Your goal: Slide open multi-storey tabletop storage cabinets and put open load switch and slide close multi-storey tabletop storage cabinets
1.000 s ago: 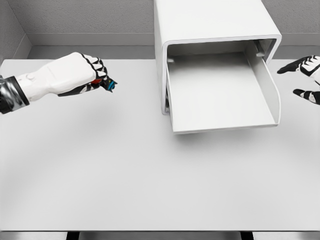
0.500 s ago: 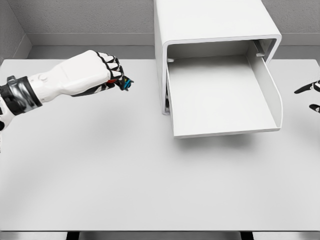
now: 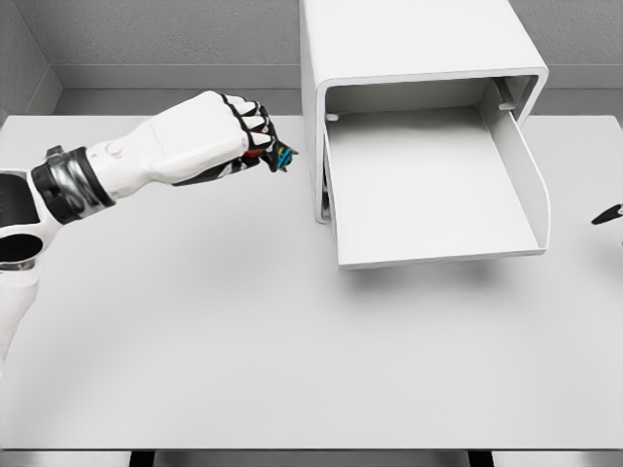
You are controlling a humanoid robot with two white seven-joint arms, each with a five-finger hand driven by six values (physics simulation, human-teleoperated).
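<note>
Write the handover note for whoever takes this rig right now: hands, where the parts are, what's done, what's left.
Left hand: fist shut on the load switch, held above the table, just left of the cabinet.
Right hand: only a dark fingertip shows at the right edge; its state cannot be told.
Drawer: slid open, tray bare, nothing in it.
Done: drawer opened, switch picked up.
Left: carry the switch over the drawer's left wall, set it in the tray, let go, then slide the drawer closed.
</note>
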